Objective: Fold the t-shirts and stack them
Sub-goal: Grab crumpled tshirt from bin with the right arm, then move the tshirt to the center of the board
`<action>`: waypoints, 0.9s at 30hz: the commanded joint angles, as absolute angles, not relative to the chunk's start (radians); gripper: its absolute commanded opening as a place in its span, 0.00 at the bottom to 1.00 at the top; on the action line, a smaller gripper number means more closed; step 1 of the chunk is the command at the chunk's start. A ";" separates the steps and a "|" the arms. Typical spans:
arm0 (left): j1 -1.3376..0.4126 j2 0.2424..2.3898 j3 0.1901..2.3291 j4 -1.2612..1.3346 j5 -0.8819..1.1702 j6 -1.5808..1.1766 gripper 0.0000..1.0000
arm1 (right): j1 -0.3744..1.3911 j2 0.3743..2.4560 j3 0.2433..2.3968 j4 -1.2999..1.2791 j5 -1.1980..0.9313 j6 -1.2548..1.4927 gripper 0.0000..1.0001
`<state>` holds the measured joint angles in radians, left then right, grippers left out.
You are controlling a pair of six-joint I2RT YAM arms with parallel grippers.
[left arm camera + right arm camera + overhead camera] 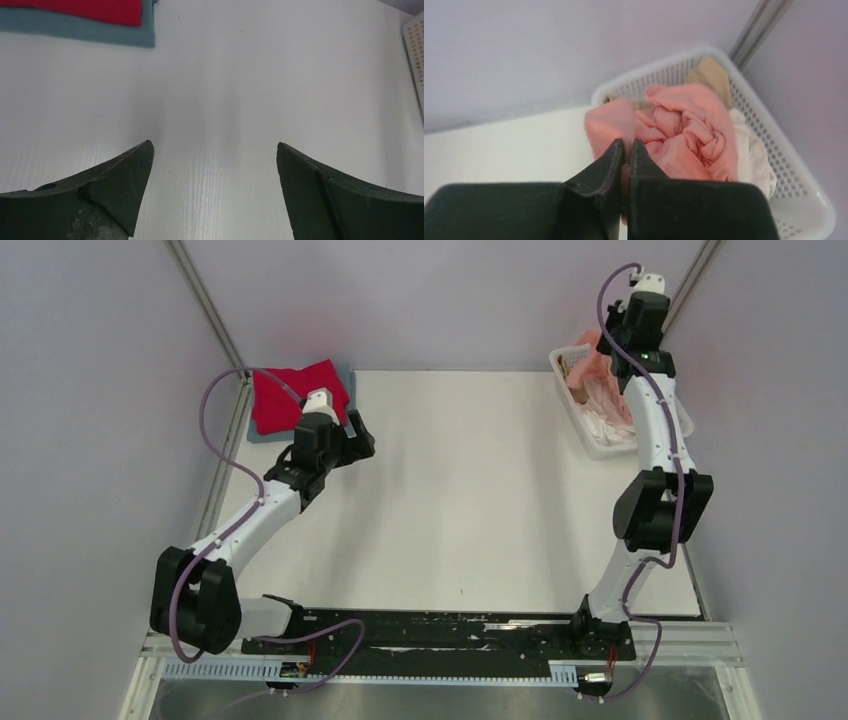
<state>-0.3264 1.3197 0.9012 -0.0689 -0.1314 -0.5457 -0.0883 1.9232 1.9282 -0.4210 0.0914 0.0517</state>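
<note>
From above. Shows a bright red t-shirt (295,390) folded flat on a grey-blue t-shirt (349,374) at ten o'clock on the worktop (470,490), presumably the start of the stack. Places the left pincer (362,438) just beside that pile, toward the centre. Puts the right pincer (603,348) at two o'clock, over the white lattice basket (600,448) and already lifting the salmon-pink t-shirt (590,365).

Left wrist. Shows both fingers (125,175) spread wide above bare worktop, nothing between them. Catches the red and grey-blue edges at eleven o'clock and a strip of basket at three o'clock. Reads as waiting clear of the stack, ready to help with spreading.

Right wrist. Shows the fingertips pinched shut on a fold at the near-left edge of the salmon-pink t-shirt. Leaves the rest bunched in the basket, over a tan t-shirt (711,75) at one o'clock and a white t-shirt (751,150) at three o'clock. Suggests an edge grip chosen to lift this one free without dragging the others. Looks like the pick-up step, with folding of this shirt not yet begun.
</note>
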 commanded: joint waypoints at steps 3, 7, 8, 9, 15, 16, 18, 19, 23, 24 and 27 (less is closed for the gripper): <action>-0.324 1.168 0.842 -0.064 -0.145 -0.576 1.00 | -0.086 1.711 2.134 -0.215 -0.092 0.119 0.00; -0.324 1.067 0.790 -0.095 -0.160 -0.612 1.00 | -0.049 1.664 2.224 -0.203 -0.355 0.213 0.00; -0.323 1.030 0.780 -0.100 -0.162 -0.619 1.00 | -0.028 1.648 2.226 -0.196 -0.401 0.229 0.00; -0.323 1.011 0.759 -0.111 -0.167 -0.633 1.00 | -0.007 1.633 2.223 -0.189 -0.431 0.247 0.00; -0.323 0.822 0.687 -0.210 -0.192 -0.680 1.00 | 0.230 1.606 2.251 -0.168 -0.541 0.311 0.00; -0.323 0.775 0.681 -0.226 -0.201 -0.686 1.00 | 0.270 1.610 2.267 -0.165 -0.543 0.312 0.00; -0.323 0.707 0.667 -0.278 -0.244 -0.707 1.00 | 0.354 1.624 2.293 -0.154 -0.547 0.309 0.00; -0.324 0.687 0.659 -0.311 -0.254 -0.717 1.00 | 0.391 1.632 2.307 -0.151 -0.549 0.306 0.00; -0.323 0.578 0.647 -0.420 -0.304 -0.747 1.00 | 0.471 1.637 2.296 -0.146 -0.530 0.297 0.00; -0.323 0.554 0.655 -0.444 -0.333 -0.754 1.00 | 0.471 1.625 2.267 -0.145 -0.514 0.298 0.00; -0.324 0.531 0.682 -0.567 -0.397 -0.796 1.00 | 0.468 1.540 2.099 -0.143 -0.361 0.276 0.00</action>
